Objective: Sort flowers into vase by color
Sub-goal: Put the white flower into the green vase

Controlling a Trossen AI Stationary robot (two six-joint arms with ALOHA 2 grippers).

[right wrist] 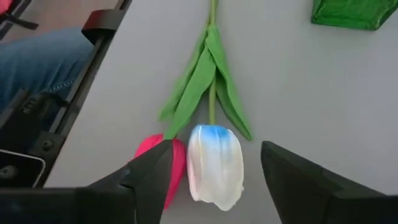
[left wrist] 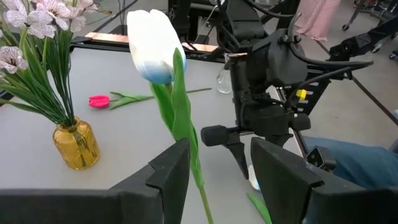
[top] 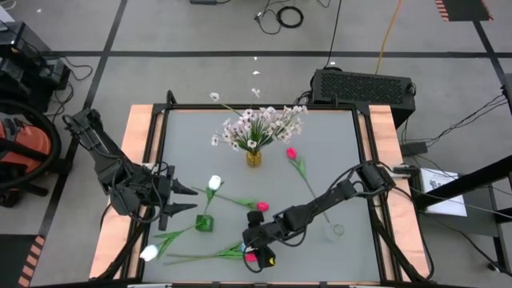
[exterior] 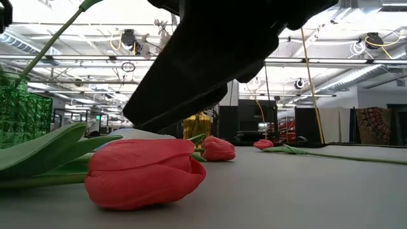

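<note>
Flowers are judged light and soft; the white tulip (right wrist: 214, 165), framed by the spread right claw (right wrist: 214, 180), is best gripped at its stem.

We see two matte black jointed arms, the left arm (top: 108, 164) and the right arm (top: 336, 200), with thick angular black plastic fingers (left wrist: 165, 177).

Amber vase (left wrist: 76, 144) glossy glass; table (top: 336, 152) matt grey.
</note>
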